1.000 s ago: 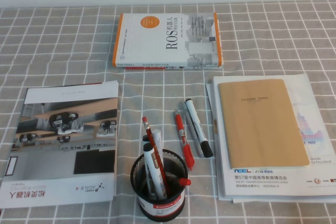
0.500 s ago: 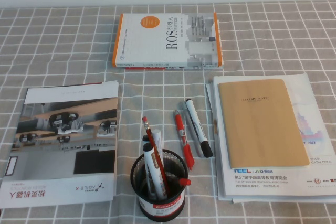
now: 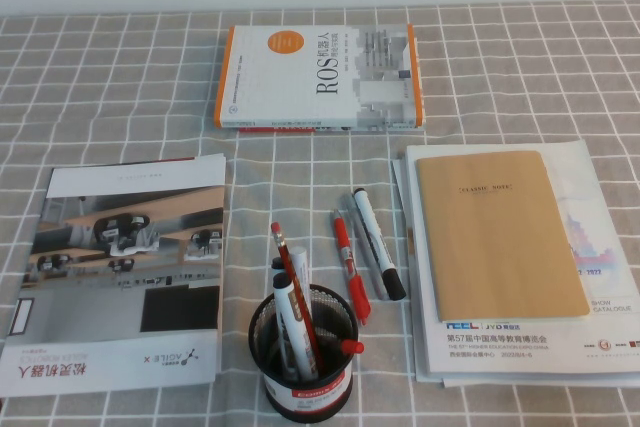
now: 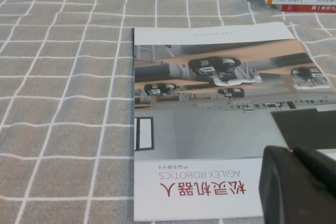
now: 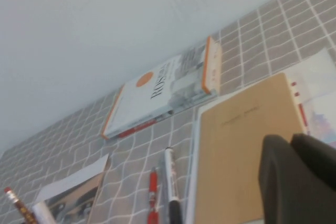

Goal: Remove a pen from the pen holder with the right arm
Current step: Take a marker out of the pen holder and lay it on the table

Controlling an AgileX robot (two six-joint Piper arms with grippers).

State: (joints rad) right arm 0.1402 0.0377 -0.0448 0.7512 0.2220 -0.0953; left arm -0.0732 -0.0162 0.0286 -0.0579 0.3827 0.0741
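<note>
A black mesh pen holder (image 3: 303,362) stands near the table's front edge. It holds a red pencil (image 3: 290,282), a white marker (image 3: 288,322) and a red-capped pen. Just behind it, a red pen (image 3: 349,262) and a black-and-white marker (image 3: 377,242) lie flat on the cloth. Neither arm shows in the high view. My right gripper (image 5: 291,142) is shut on nothing and held back short of the tan notebook (image 5: 241,150), to the right of the holder. My left gripper (image 4: 291,153) is shut with nothing in it, held back short of the AgileX brochure (image 4: 210,119).
A white and orange ROS book (image 3: 318,77) lies at the back centre. The brochure (image 3: 125,267) covers the left front. The tan notebook (image 3: 498,232) rests on a stack of papers (image 3: 600,247) at the right. A grey checked cloth (image 3: 120,97) covers the table.
</note>
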